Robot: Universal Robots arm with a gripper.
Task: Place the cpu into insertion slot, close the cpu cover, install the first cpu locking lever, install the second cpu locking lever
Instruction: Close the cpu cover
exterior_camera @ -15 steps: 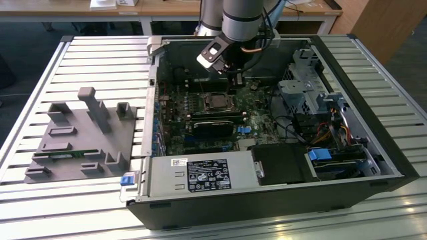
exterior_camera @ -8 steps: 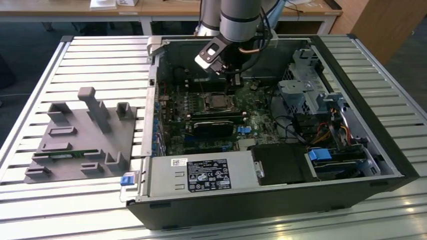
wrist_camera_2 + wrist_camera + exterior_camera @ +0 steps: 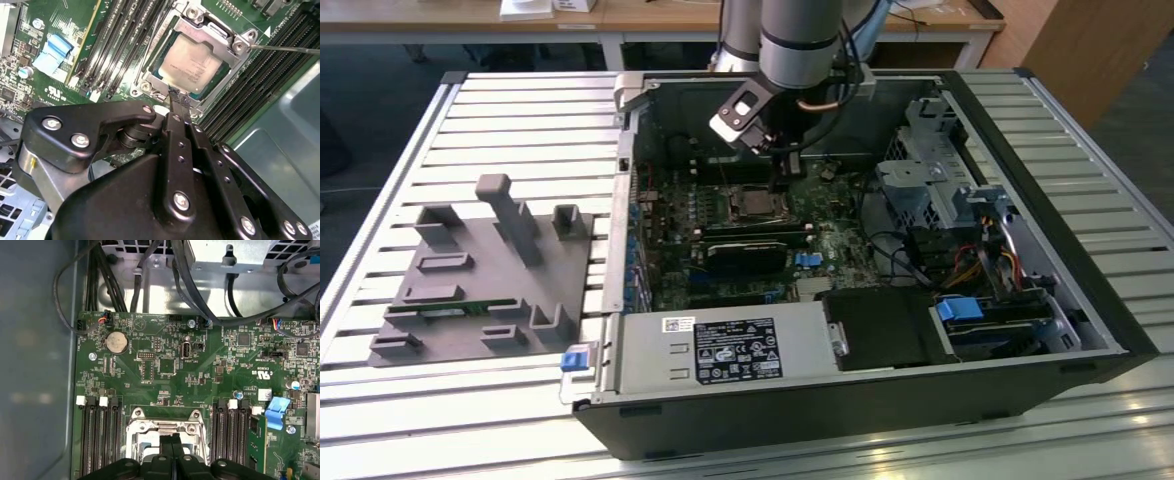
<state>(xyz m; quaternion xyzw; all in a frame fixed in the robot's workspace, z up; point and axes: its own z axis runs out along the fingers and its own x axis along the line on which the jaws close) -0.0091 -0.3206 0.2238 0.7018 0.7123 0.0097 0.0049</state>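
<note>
Tool (image 3: 178, 100): fingers pressed together, gripping nothing, tip at the edge of the cover (image 3: 223, 31).
Chip (image 3: 189, 64): flat in the socket (image 3: 754, 204), silvery face showing through the cover's window.
Cover: lying down over the chip.
Socket: on the green board (image 3: 210, 390) between the memory slots (image 3: 100, 440), inside the open computer case (image 3: 854, 410) on the slatted desk (image 3: 520, 110).

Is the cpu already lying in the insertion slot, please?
Yes, in the second wrist view the cpu lies flat inside the square window of the cpu cover.
</note>
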